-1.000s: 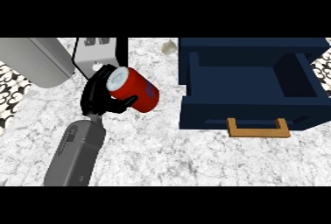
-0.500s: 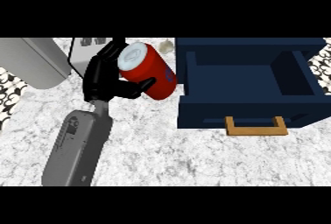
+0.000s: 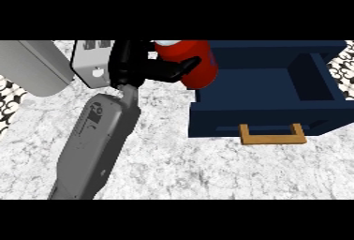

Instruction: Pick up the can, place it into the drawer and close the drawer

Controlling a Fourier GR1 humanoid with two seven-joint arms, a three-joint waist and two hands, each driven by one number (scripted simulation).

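Left hand [image 3: 142,65] clenched round red can [image 3: 194,63], thumb across its front; can held up at drawer's [image 3: 269,117] far-left corner, not yet inside. Drawer open, handle [image 3: 272,136] near, ready for drop. Right hand unseen

A kitchen, judging by the white-and-grey marbled counter [image 3: 207,168] spreading beneath and to the right of the hand [image 3: 138,68]. Just right of the hand, an open dark-blue drawer [image 3: 269,101] with an undivided interior and a wooden handle [image 3: 272,136]. Directly left of the hand, touching it in view, a white toaster-like appliance [image 3: 90,63] with slots on top. Farther left, a grey rounded appliance [image 3: 31,65]. Beyond that, at the left edge, black-and-white patterned flooring [image 3: 8,101].
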